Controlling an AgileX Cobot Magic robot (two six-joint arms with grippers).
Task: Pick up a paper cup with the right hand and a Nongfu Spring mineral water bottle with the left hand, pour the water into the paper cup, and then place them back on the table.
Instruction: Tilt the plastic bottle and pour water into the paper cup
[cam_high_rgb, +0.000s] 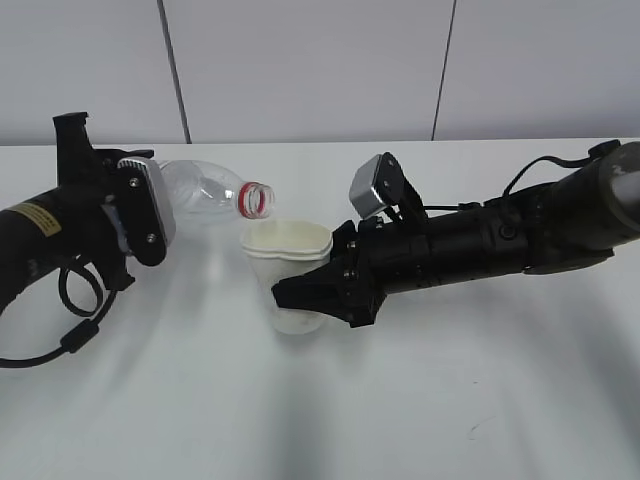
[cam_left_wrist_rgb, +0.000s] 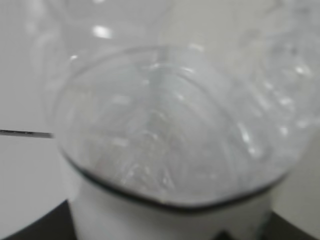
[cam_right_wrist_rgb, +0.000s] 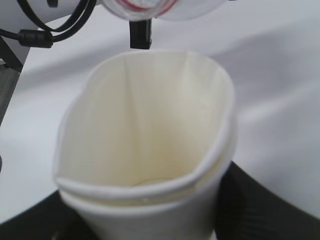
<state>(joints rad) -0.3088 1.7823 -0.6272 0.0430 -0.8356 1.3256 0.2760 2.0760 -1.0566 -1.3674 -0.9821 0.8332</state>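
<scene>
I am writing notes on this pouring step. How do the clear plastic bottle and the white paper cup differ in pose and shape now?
The clear plastic bottle with the red neck ring lies tipped almost level, its mouth toward the cup; the small white paper cup stands upright. The bottle is see-through; the cup is opaque, its rim squeezed out of round. Both are held off the white table, each by a black tool.

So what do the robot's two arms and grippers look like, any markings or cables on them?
Both arms are black, each with a silver-grey plate near the wrist. The left arm carries a small yellow sticker and a looping black cable below it. The right arm has no sticker, only a thin black cable along its top. The right gripper ends in black, angular fingers.
</scene>
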